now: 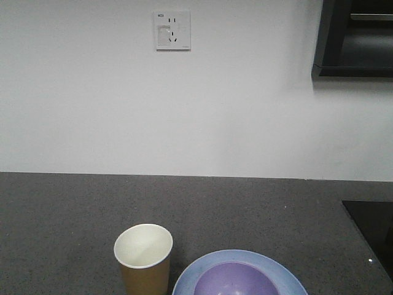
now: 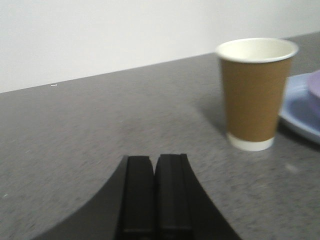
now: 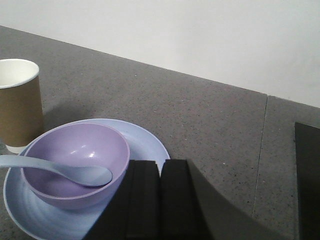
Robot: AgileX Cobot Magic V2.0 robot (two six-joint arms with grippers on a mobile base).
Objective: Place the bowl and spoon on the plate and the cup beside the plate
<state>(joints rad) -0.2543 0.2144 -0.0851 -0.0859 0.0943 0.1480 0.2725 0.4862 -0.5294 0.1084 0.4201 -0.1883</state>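
The lavender bowl (image 3: 75, 162) sits on the light blue plate (image 3: 145, 142), and the pale blue spoon (image 3: 75, 172) lies inside the bowl with its handle over the left rim. The brown paper cup (image 3: 19, 107) stands upright just left of the plate, close to its rim. In the front view the cup (image 1: 144, 258), plate (image 1: 282, 276) and bowl (image 1: 236, 279) show at the bottom edge. My right gripper (image 3: 160, 167) is shut and empty, hovering just right of the bowl. My left gripper (image 2: 154, 162) is shut and empty, left of and nearer than the cup (image 2: 255, 92).
The dark grey speckled counter (image 1: 92, 209) runs back to a white wall with a socket (image 1: 172, 30). A black cooktop panel (image 1: 374, 230) is set in the counter on the right. A dark cabinet (image 1: 356, 37) hangs at the upper right.
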